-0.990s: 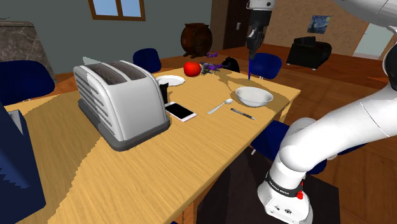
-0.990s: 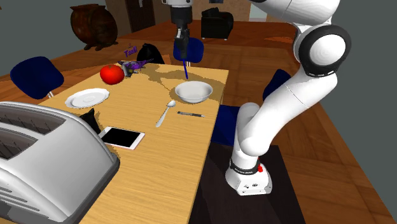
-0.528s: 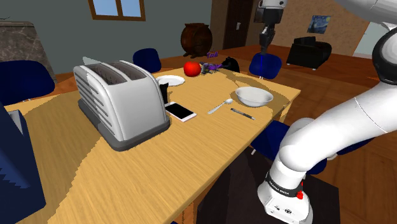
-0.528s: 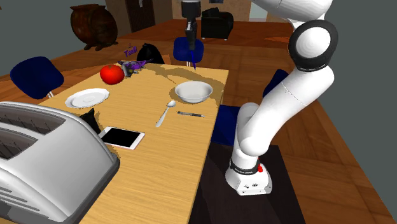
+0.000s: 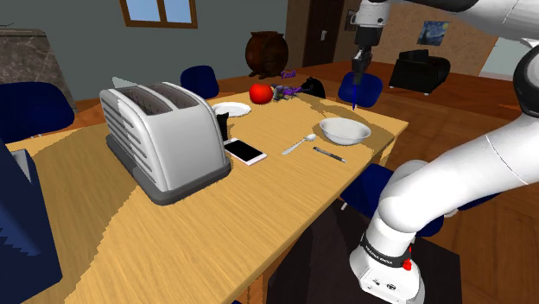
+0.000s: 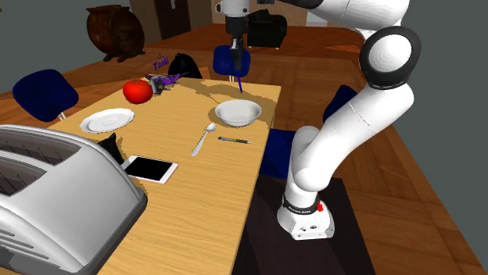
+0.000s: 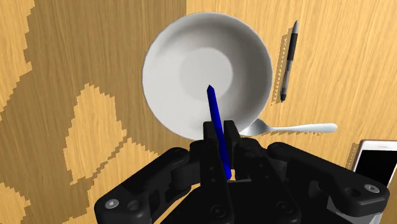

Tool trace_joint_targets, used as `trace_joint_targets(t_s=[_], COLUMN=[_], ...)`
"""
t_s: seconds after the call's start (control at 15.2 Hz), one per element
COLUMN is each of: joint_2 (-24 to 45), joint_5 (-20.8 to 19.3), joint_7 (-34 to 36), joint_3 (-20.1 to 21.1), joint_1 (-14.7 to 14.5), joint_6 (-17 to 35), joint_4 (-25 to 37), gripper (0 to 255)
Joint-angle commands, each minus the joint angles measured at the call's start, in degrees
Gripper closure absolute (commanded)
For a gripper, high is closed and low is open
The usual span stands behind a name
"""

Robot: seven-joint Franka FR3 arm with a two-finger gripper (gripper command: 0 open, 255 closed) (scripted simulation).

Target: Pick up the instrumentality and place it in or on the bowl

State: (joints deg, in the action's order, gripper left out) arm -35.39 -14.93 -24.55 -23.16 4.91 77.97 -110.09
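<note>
Gripper [image 5: 357,62] was raised high over the table [image 5: 216,233] in the shoulder view, above the far side of the white bowl [image 5: 345,131]. Its fingers were clamped on a blue pen [image 5: 353,95], which hung point-down above the bowl without touching it. A dark pen [image 5: 329,155] lay on the near side of the bowl with a spoon [image 5: 300,144] beside it. A phone [image 5: 245,151] and a toaster [image 5: 162,138] lay farther from the bowl in the same direction. In the second exterior view, the gripper [image 6: 237,55] stood above the far rim of the bowl [image 6: 238,112], and the tip of the blue pen [image 6: 239,82] hung above that rim, clear of it. In the wrist view, the two fingers [image 7: 210,130] gripped the upper part of the blue pen [image 7: 215,111], and its tip pointed into the bowl [image 7: 165,51] near the middle. The dark pen [image 7: 287,60] lay just beside the bowl, apart from it, and the spoon [image 7: 299,128] lay close by the bowl's rim.
</note>
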Motion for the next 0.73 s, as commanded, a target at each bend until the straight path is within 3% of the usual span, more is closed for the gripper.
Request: trace_joint_targets(t_s=[0.0, 0.66], joint_2=[-0.78, -3.94], joint_5=[-0.23, -1.48], joint_7=[0.24, 1.28], joint_3=[-0.07, -0.86], joint_1=[0.16, 0.96], joint_6=[1.36, 8.27], joint_4=[-2.11, -12.14], gripper=[255, 255])
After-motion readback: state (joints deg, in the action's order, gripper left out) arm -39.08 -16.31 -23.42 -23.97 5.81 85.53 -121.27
